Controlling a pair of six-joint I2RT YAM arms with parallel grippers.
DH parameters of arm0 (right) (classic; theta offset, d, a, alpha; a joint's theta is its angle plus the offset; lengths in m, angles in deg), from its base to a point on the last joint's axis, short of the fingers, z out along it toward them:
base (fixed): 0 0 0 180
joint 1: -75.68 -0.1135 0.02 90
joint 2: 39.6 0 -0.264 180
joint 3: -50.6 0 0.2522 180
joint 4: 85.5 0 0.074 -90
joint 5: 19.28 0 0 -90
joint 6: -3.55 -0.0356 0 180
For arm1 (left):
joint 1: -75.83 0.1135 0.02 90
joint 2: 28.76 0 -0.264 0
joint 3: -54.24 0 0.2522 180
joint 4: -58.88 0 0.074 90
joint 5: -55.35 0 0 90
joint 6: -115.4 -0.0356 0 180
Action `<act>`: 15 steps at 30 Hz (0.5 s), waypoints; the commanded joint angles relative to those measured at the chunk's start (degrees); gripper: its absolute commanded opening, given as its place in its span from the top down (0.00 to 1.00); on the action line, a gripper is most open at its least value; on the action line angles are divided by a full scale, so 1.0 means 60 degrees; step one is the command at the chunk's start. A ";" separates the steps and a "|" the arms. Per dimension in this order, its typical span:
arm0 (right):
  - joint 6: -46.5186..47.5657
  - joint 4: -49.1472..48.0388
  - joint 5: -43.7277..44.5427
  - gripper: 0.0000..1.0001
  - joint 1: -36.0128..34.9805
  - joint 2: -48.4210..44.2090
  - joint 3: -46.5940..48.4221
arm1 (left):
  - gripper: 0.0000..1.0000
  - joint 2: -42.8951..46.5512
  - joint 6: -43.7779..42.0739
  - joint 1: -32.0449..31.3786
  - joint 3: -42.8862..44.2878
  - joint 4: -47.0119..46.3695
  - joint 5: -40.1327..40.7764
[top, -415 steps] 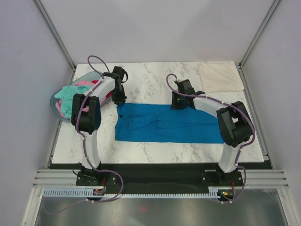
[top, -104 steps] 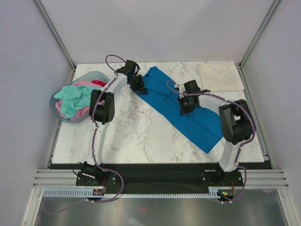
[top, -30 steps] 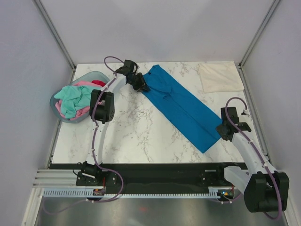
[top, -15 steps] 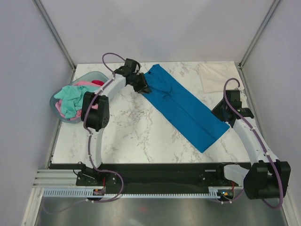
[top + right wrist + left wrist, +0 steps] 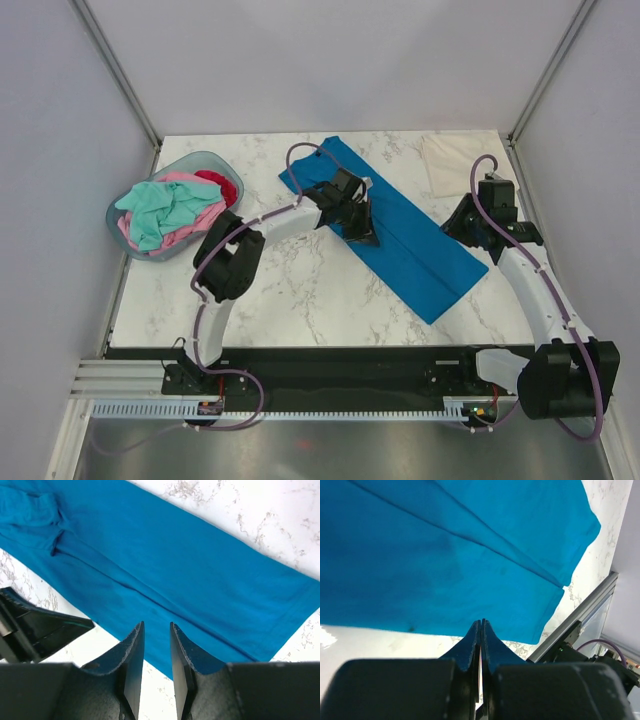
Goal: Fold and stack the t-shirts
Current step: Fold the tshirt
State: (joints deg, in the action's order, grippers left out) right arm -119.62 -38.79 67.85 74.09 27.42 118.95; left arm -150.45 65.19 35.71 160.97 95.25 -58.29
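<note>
Three t-shirts [image 5: 165, 205], mint green, pink and red, are lying heaped in the basket [image 5: 113, 212]. Blue t-shirt [image 5: 415, 250] is lying diagonally on the table [image 5: 290, 290]. Left gripper [image 5: 481, 622] is pressing its fingers together at the shirt's edge; right gripper [image 5: 156, 627] is hovering above it, fingers parted.

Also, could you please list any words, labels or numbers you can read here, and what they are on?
None readable: the blue shirt, cream shirt and basket are plain.
Any marking on the near rail is too small to tell.
</note>
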 commanded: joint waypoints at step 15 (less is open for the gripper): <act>0.0694 -0.0218 -0.0707 0.66 0.0030 -0.0345 0.0292 | 0.98 -0.0535 0.0604 -0.0784 -0.0947 -0.0590 0.1112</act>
State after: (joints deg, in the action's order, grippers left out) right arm -116.76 -38.79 64.26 74.07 26.35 118.95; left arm -155.76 67.77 31.07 157.97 91.18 -56.02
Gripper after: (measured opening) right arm 0.346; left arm 0.030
